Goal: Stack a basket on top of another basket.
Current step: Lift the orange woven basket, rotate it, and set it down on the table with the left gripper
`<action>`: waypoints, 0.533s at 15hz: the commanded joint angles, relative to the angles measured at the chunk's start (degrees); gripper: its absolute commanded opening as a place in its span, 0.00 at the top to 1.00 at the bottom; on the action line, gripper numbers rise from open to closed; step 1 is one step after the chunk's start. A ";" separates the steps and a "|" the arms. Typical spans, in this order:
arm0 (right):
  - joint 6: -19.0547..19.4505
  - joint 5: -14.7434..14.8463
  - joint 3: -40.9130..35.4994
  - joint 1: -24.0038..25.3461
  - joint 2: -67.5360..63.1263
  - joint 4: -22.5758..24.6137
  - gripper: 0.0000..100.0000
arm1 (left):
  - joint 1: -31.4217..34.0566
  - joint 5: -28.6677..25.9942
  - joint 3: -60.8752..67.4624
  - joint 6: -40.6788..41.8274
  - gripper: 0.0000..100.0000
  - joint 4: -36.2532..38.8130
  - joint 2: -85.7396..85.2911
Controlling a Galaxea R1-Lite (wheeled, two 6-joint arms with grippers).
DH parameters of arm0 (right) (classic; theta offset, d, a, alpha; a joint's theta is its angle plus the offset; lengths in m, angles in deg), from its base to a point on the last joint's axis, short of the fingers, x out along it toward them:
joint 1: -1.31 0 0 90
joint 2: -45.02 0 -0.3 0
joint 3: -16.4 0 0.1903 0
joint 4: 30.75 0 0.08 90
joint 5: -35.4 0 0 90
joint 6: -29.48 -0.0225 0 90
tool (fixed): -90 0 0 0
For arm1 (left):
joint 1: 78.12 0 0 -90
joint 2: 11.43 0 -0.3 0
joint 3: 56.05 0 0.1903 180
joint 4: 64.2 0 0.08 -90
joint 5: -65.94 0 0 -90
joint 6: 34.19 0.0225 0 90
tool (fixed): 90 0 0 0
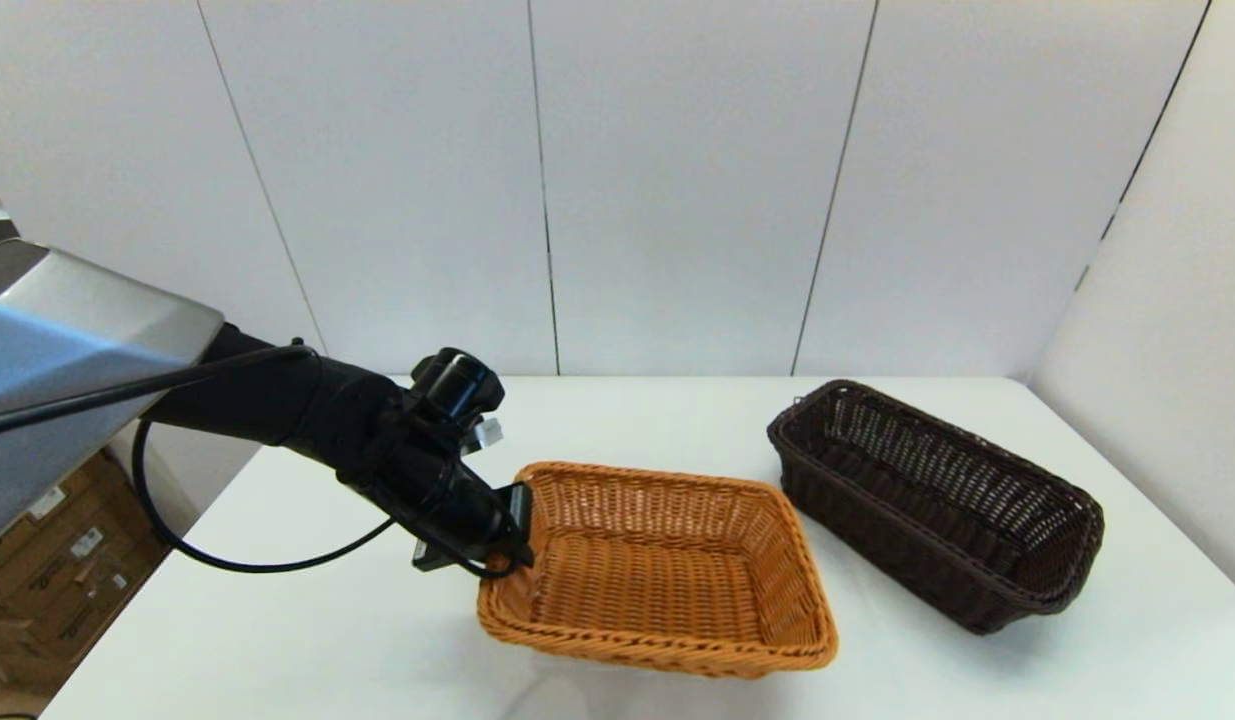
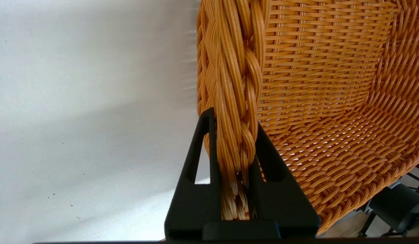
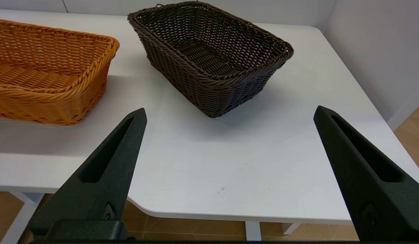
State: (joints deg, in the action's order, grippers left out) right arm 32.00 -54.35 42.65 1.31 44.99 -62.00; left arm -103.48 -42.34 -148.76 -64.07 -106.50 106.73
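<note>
Head view: two baskets are seen on the white tabletop. The orange-tan basket lies near the middle, and the dark brown basket stands to its right, close by but apart from it, turned at an angle. The left tool is placed at the left short end of the orange-tan basket, where the braided rim is clamped between its black fingers, one outside the wall and one inside. The end of that basket nearest the left tool appears slightly raised, though whether it is lifted off the tabletop cannot be told. The right tool is held back beyond the near tabletop edge, its fingers spread wide with nothing between them, facing the dark brown basket, which is untouched.
</note>
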 commanded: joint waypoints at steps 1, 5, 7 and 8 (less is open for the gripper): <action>0.03 0.02 0.01 0.00 0.11 -0.04 0.00 | -0.04 -0.01 -0.27 -0.71 1.00 -0.05 0.31; 0.03 0.02 0.01 0.00 0.11 -0.04 0.00 | 0.04 0.08 -0.27 -0.71 0.00 -0.14 0.31; 0.03 0.02 0.01 0.00 0.11 -0.04 0.00 | 0.04 0.17 -0.27 -0.62 0.00 -0.14 -0.04; 0.03 0.02 0.01 0.00 0.11 -0.04 0.00 | 0.04 0.43 -0.27 -0.53 0.00 -0.14 -0.57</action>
State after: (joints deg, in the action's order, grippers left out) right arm 32.01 -54.35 42.65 1.31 44.99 -61.97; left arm -103.44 -41.95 -148.97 -64.47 -106.55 106.82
